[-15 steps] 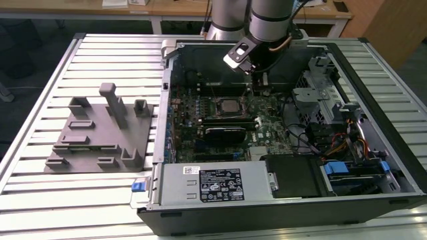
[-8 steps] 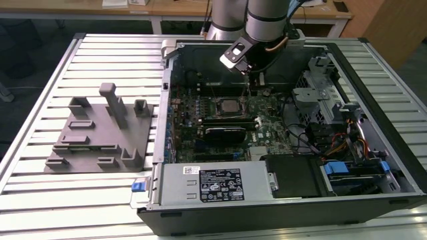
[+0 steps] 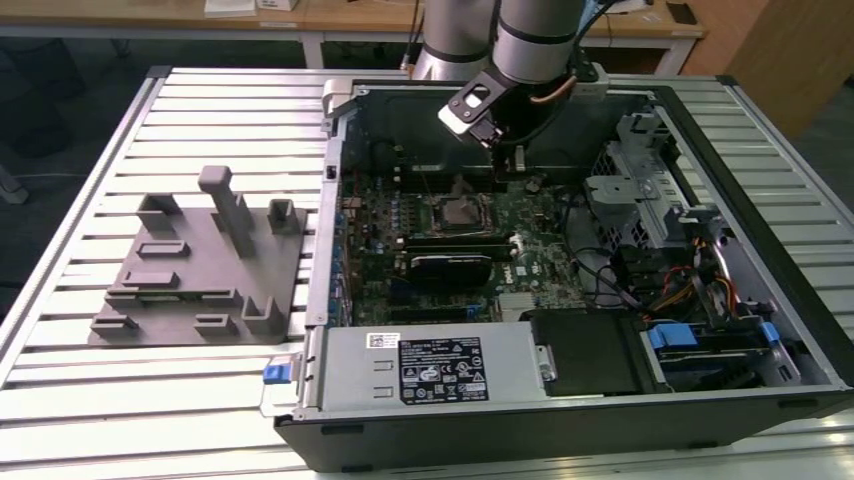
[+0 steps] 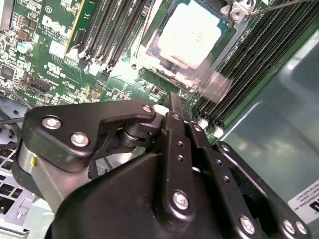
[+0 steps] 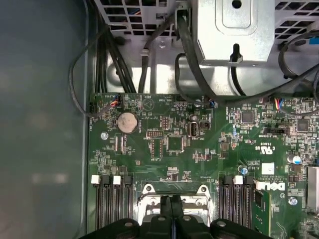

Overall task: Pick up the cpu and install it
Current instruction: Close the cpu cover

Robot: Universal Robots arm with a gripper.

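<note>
My one black metal gripper (image 3: 505, 166) hangs in the upper centre of the exterior view, inside the one open black computer case (image 3: 561, 425). In the first wrist view its two fingers (image 5: 164, 209) press together with nothing between them. The single cpu (image 4: 192, 32), a flat silvery square chip, lies in its metal-framed socket on the green circuit board (image 3: 547, 245), just beneath my fingertips. Two banks of long black memory slots (image 5: 112, 209) flank that socket, near one round shiny coin battery (image 5: 126, 121). One matte grey plastic fixture (image 3: 200, 270) with upright blocks sits at the exterior view's left on the ribbed aluminium table (image 3: 200, 110).
</note>
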